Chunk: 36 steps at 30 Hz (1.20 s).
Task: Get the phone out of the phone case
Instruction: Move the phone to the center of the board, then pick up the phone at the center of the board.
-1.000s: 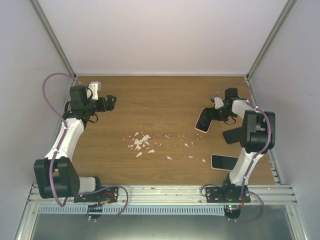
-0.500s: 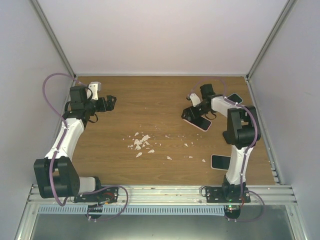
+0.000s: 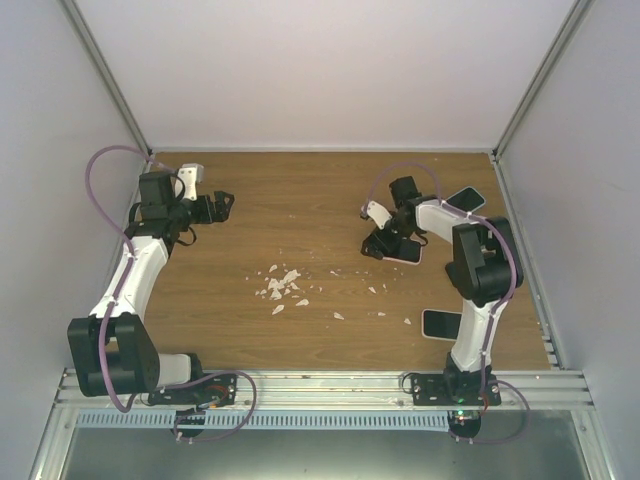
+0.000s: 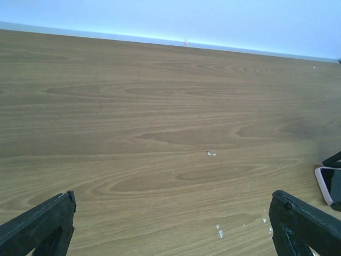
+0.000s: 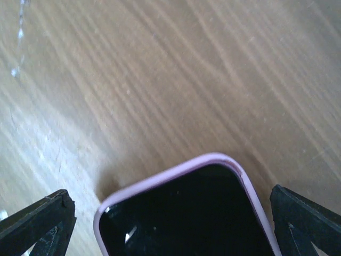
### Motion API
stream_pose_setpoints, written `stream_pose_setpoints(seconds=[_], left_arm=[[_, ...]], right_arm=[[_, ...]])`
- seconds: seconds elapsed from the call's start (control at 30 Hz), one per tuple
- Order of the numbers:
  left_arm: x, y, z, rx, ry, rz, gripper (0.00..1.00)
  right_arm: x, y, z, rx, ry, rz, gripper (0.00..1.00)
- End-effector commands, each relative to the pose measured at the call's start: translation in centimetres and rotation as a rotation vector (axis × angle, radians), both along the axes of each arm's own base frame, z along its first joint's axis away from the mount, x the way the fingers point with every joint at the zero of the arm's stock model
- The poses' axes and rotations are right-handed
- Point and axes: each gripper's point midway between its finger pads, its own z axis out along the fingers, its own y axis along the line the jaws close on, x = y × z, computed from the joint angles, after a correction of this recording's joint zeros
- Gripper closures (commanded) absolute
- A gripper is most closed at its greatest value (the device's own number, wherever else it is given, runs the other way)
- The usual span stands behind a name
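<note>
A: Starting at the near edge, spotting what beside the right arm's base?
B: Seeing a spare handset [image 3: 446, 323] lying flat on the desk [image 3: 330, 200], dark screen up, pale rim, well apart from the other things.
A: And moving farther in?
B: Passing white crumbs [image 3: 281, 284] scattered about mid-desk. Then finding the right tool [image 3: 388, 243] hanging over the phone case [image 5: 213, 159], spreading its fingers [image 5: 37, 224] wide on either side of the rounded end, gripping nothing.
A: Checking the phone itself?
B: Finding the phone [image 5: 186, 224] sitting inside that pink case, black screen up, with the pink rim wrapping round it, lying flat on the wood right of centre.
A: Looking across to the left?
B: Seeing the left tool [image 3: 226, 204] hovering above the desk near the left wall, likewise spreading fully and holding nothing. Catching a corner of the pink case at the right edge of its wrist view.
A: Going beyond?
B: Noticing a dark flat slab [image 3: 468, 198] just behind the right arm, near the right wall. Unable to tell whether phone or cover.
A: Reading any brand or lettering?
B: Reading nothing; everything too small or blurred.
</note>
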Motion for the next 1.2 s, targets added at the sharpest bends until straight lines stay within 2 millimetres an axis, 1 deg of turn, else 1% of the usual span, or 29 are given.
stream_pose_setpoints(seconds=[0.0, 0.1, 0.37, 0.7, 0.83, 0.9, 1.03, 1.17], left_arm=[[0.4, -0.8, 3.3, 0.001, -0.105, -0.064, 0.01], [0.1, -1.1, 3.2, 0.002, -0.109, -0.085, 0.01], [0.0, -1.0, 3.4, 0.011, -0.116, -0.082, 0.01], [0.4, -1.0, 3.3, -0.005, -0.108, -0.081, 0.01], [0.4, -1.2, 3.3, -0.013, -0.107, -0.088, 0.01], [0.4, -1.2, 3.3, -0.013, -0.107, -0.088, 0.01], [0.3, -1.1, 3.5, -0.009, -0.112, -0.082, 0.01], [0.1, -0.9, 3.8, 0.002, -0.123, -0.073, 0.01]], right_arm=[[-2.1, -2.0, 0.0, -0.113, -0.021, 0.171, 0.00], [-3.0, -3.5, -0.6, -0.143, 0.013, 0.231, 0.00], [-3.1, -7.5, -1.5, -0.260, 0.016, 0.281, 0.00], [-4.9, -11.8, -2.6, -0.404, 0.061, 0.339, 0.01], [-5.2, -12.0, -2.6, -0.414, 0.070, 0.363, 0.01], [-5.0, -11.8, -2.6, -0.413, 0.073, 0.366, 0.04], [-3.7, -11.1, -2.1, -0.416, 0.034, 0.353, 0.11], [-2.6, -9.7, -1.2, -0.407, -0.016, 0.340, 0.19]])
